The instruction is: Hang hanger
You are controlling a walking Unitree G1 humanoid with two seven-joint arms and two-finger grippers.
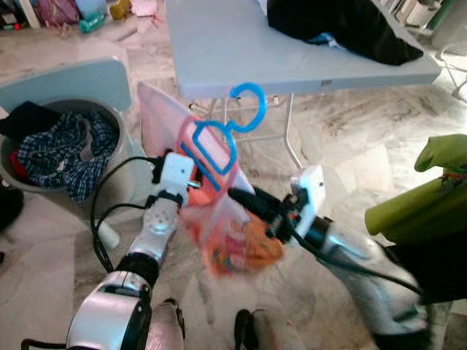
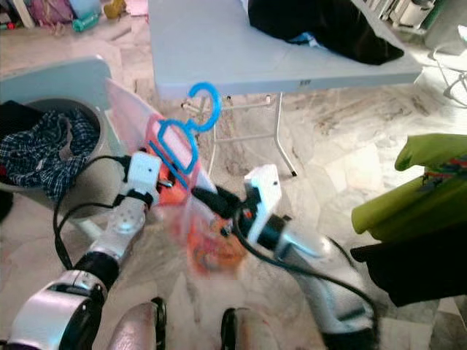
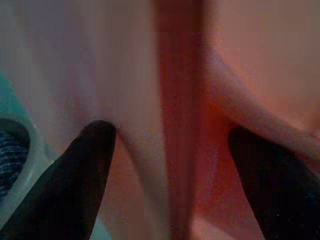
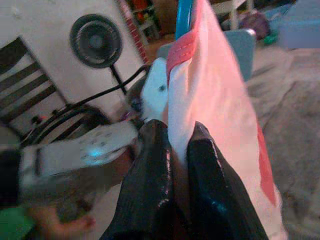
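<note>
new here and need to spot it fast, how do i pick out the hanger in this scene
Start at the grey folding table and look just below its near edge. There the right hand holds up a pink garment. The hanger sticks out of its top: bright blue plastic with a curled hook, the only blue loop there.

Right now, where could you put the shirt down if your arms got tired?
The grey table is bare on its near-left part, up to the black clothes. The marble floor beyond the table legs is open too. It is crowded at the laundry basket, full of clothes, and by the green garment.
</note>
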